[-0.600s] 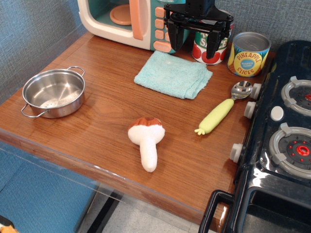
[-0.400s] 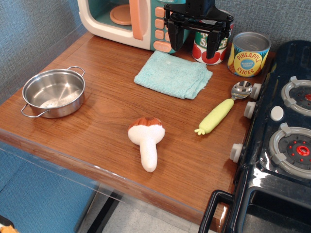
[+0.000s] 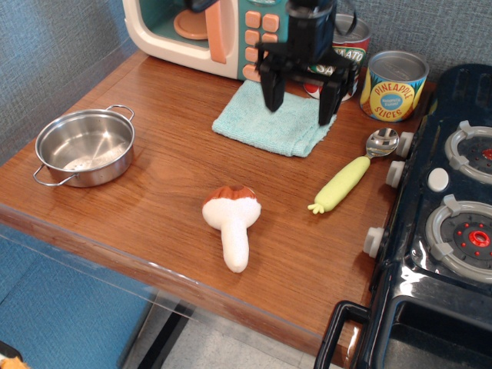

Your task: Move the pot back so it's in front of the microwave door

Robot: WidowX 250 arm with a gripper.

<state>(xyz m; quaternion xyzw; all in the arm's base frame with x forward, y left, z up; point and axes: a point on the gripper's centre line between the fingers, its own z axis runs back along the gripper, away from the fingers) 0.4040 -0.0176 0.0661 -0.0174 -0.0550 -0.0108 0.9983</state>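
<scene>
Steel pot (image 3: 84, 146) sits far left of fingers (image 3: 271, 92).

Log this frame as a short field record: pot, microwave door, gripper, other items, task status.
pot: steel pot upright near the counter's left front edge, nothing gripping it
microwave door: microwave door at back left, well behind the pot
gripper: gripper open, empty, above the teal cloth
other items: plush mushroom, spoon, pineapple can, second can, toy stove
task status: pot not yet moved
</scene>
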